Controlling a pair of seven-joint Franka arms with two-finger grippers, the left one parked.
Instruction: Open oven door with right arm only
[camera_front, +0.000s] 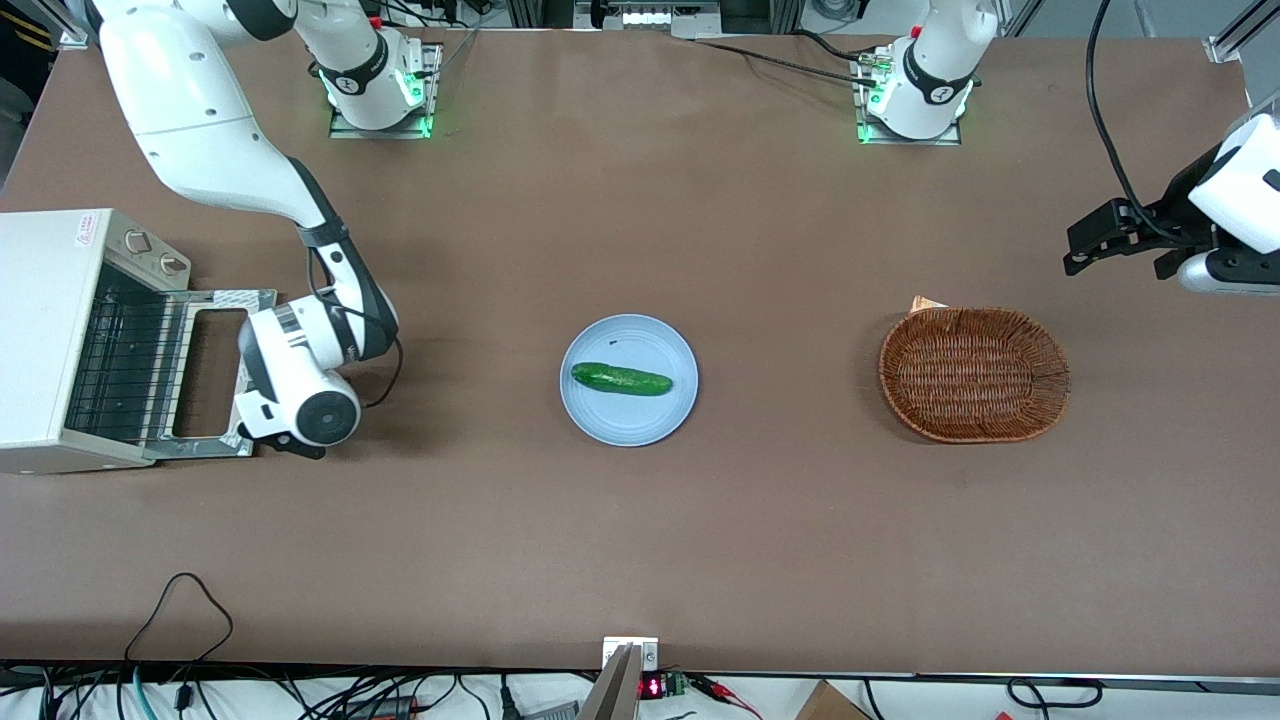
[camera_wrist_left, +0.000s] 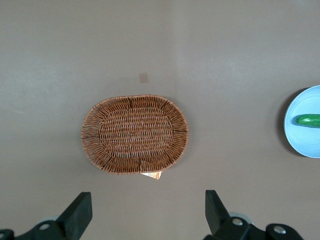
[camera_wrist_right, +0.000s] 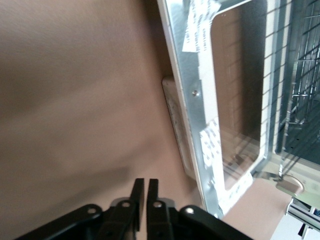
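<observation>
1. Lying folded down flat, the oven door (camera_front: 205, 372) juts from the white toaster oven (camera_front: 55, 340) at the working arm's end of the table, its glass window facing up and the wire rack (camera_front: 125, 365) exposed inside.
2. Hovering just beside the door's free edge, the right arm (camera_front: 215, 150) carries its gripper (camera_wrist_right: 145, 192) low over the table, fingers (camera_wrist_right: 136, 194) pressed nearly together and holding nothing.
3. Running alongside that free edge, the bar handle (camera_wrist_right: 176, 127) sits under the metal frame, close to the fingertips; the door's long axis lies roughly along the fingers' own line in the right wrist view, with frame and fingers apart.
4. Judging from how the door rests level, the opening looks essentially complete, and any coming move is likely a retreat away from the frame without snagging it.
5. Resting mid-table, a blue plate (camera_front: 590, 410) holds one cucumber (camera_front: 621, 379).
6. Sitting toward the parked arm's end, a woven basket (camera_front: 974, 373) holds nothing visible, though a small card (camera_wrist_left: 151, 175) pokes out from under its rim.
</observation>
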